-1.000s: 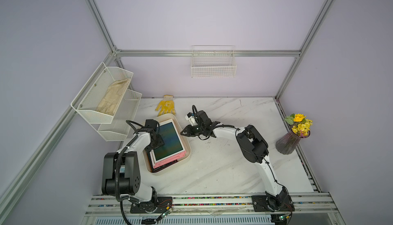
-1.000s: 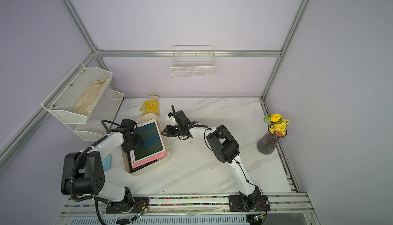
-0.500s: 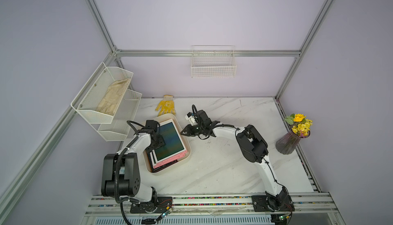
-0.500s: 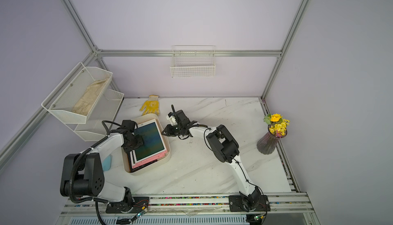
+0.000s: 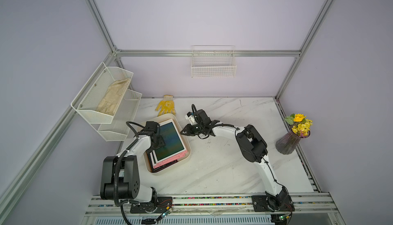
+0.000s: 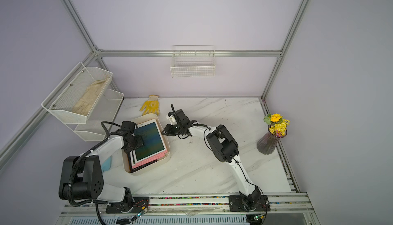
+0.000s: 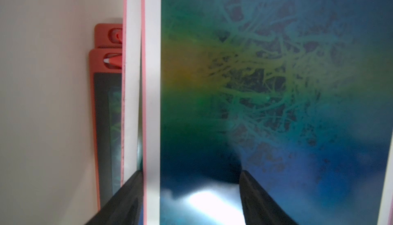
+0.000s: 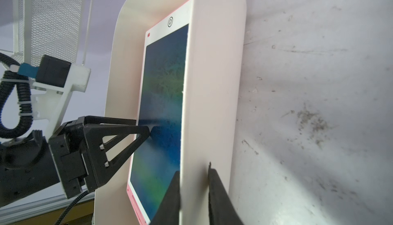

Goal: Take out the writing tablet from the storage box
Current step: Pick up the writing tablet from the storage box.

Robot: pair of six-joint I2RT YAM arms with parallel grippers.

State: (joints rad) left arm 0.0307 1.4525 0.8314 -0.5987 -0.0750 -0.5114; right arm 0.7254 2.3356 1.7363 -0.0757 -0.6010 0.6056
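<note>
Two arms, two jobs, as I watch from the remote station. The right gripper [image 8: 194,169] has its jaws pinched onto the wall of the cream storage box [image 8: 212,85] that faces it, one jaw inside and one outside. I take that hold as an anchor, so the tub cannot slide on the marble counter [image 5: 212,166].

The left gripper [image 7: 190,171] has its jaws apart over the top writing tablet [image 7: 276,85], which lies inside the box on a stack of others. One tip is down beside the tablet's long white-and-pink edge and the other is at the dark, scribbled screen, with nothing pinched. I read this as a bid to get under the edge, since the tablet lies flat and offers no lip from above.

Beneath it, the left wrist view shows two orange-red tablets [image 7: 100,111], one with a stylus [image 7: 112,61] tucked in its slot. Writing is scarce: a round power symbol [image 8: 170,22] on the white frame and a small red mark [image 8: 148,34] in a corner. I can make out no brand name or lettering.
</note>
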